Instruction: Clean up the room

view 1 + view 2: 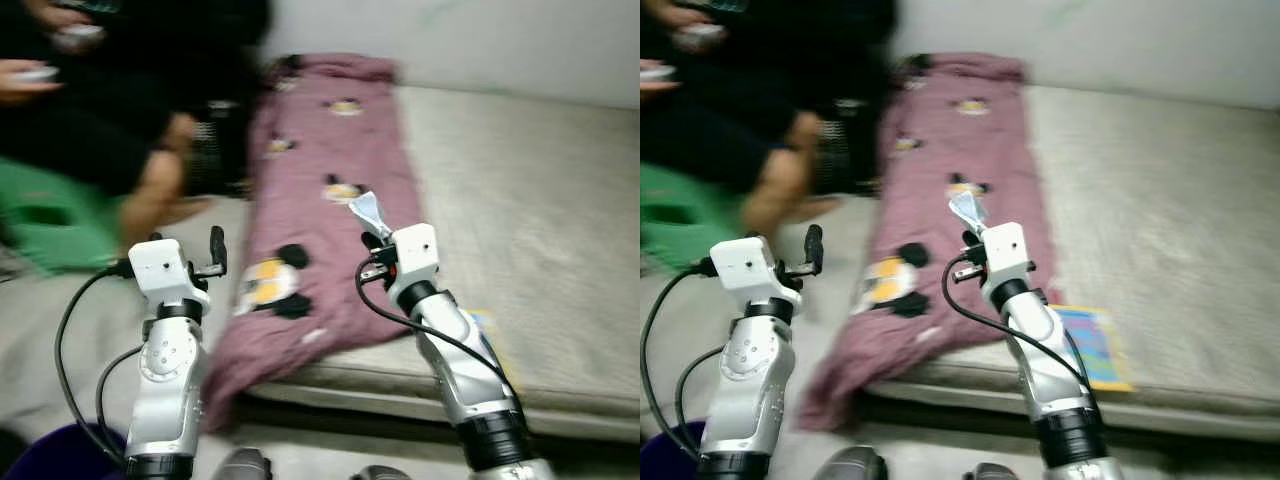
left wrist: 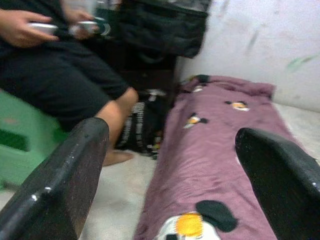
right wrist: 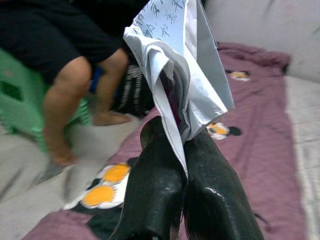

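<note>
A pale wall [image 1: 480, 40] closed the far side of the room. Below it a low grey mattress [image 1: 530, 230] occupied the right and centre of the scene, resting on a light floor [image 1: 60, 330]. A purple blanket [image 1: 320, 170] printed with cartoon mouse figures lay lengthwise along the mattress's left edge, its near end hanging over the side toward the floor. At far left a person in black clothing [image 1: 110, 90] sat on a green plastic stool [image 1: 50, 215], holding small light objects in both hands. A dark striped bag [image 2: 142, 125] stood on the floor between the person's legs and the blanket. A colourful flat sheet [image 1: 1090, 345] lay on the mattress's near edge, just right of the right arm.

The right gripper [image 3: 182, 150] was raised above the blanket, its two black fingers pressed together on a crumpled piece of white paper [image 3: 180, 65] bearing handwriting; the paper stood up from the fingertips. The left gripper [image 2: 175, 155] was held over the floor left of the blanket, its fingers spread wide apart with nothing between them.
</note>
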Controlling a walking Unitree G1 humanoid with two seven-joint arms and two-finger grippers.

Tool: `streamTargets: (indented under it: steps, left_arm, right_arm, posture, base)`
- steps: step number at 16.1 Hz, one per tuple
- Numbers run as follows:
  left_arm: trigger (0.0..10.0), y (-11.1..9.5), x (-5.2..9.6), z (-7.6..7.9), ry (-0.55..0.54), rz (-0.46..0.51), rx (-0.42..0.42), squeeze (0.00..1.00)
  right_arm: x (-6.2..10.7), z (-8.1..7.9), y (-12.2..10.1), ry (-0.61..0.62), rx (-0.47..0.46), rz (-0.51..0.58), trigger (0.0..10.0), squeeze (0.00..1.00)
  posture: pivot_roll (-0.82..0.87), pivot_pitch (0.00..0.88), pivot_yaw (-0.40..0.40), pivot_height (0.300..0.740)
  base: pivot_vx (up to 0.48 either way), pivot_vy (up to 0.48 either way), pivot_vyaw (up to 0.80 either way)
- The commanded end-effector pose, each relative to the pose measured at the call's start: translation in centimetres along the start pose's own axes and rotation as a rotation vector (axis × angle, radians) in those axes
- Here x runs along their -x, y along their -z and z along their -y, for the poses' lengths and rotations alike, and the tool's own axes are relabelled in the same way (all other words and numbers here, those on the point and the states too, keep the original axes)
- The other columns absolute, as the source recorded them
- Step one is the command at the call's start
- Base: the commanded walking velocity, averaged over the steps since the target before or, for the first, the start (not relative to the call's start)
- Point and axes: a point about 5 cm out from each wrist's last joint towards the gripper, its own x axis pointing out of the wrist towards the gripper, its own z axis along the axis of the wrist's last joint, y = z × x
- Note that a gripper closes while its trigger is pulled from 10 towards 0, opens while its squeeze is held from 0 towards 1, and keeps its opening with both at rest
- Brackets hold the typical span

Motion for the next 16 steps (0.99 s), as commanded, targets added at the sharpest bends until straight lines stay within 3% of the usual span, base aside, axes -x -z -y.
streamTargets:
  steps: [1, 16]
  left_arm:
    - [10.0, -0.1, 0.1, 0.5, 0.017, 0.003, -0.009, 0.00]
    - [10.0, 0.4, 0.1, -0.7, -0.030, -0.015, -0.026, 0.00]
  right_arm:
    - [0.0, 0.4, -0.3, 0.010, -0.002, 0.008, 10.0, 0.00]
    - [-0.4, -0.5, -1.0, -0.027, 0.005, 0.072, 10.0, 0.00]
  posture:
    - [-0.03, 0.000, -0.046, 0.740]
    - [-0.04, 0.000, -0.025, 0.740]
  base:
    - [0.000, 0.000, 0.80]
    - [0.000, 0.000, 0.80]
